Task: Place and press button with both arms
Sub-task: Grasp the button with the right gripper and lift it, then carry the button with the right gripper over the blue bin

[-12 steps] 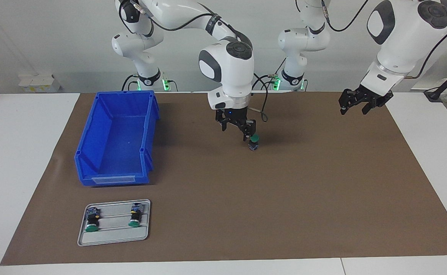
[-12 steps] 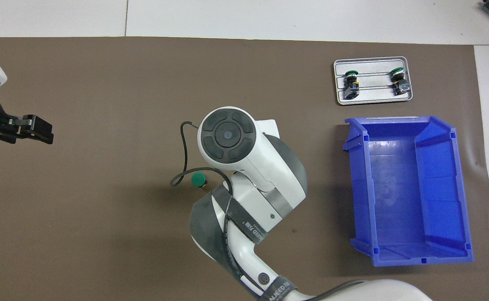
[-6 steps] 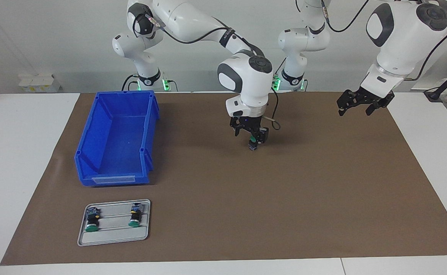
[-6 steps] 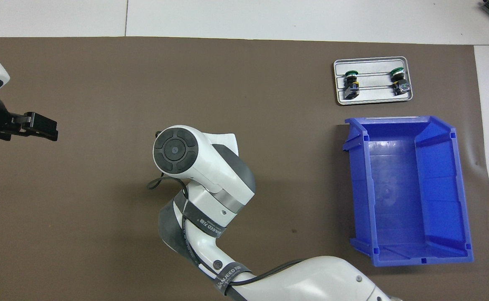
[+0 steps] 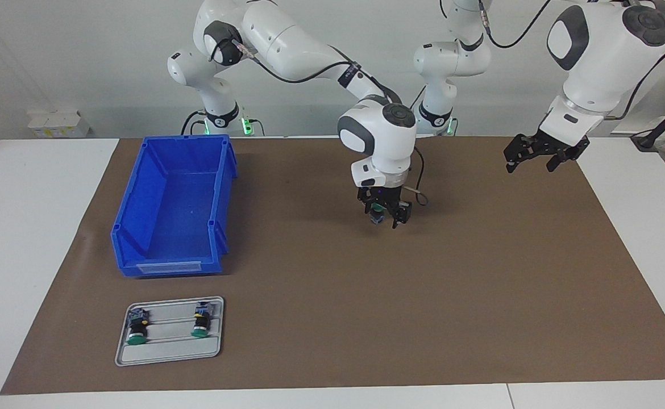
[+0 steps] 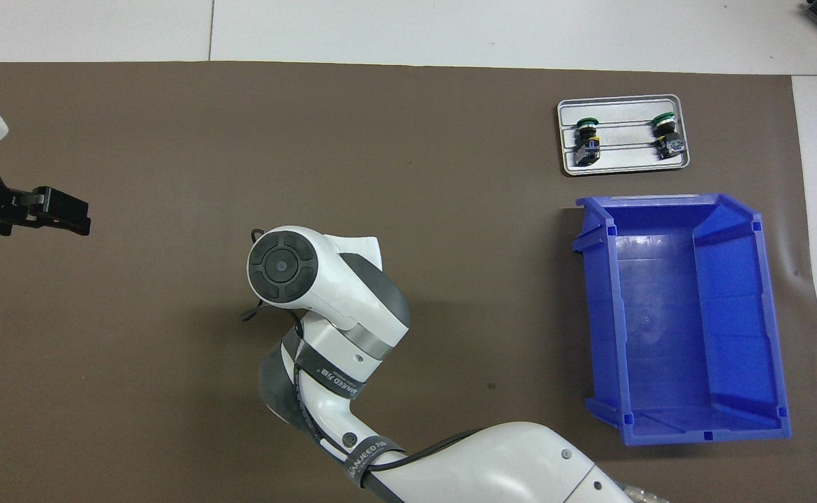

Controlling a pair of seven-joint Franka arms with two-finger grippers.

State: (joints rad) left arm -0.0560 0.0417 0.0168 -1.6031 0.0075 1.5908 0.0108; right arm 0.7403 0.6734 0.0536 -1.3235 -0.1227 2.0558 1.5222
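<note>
Right arm low over the button at mid-mat

Facing view: the black right gripper (image 5: 383, 216) straddles the small green-capped push-button (image 5: 375, 216) on the brown mat (image 5: 423, 295), jaws spread; the black left gripper (image 5: 540, 152) hangs spread-jawed over the mat's edge. Overhead view: the right arm's white wrist (image 6: 311, 279) hides the button.

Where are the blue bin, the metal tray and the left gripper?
blue bin (image 5: 139, 268) facing view, front wall.
metal tray (image 6: 623, 162) overhead view, bare rim strip.
left gripper (image 5: 530, 161) facing view, between fingertips.
</note>
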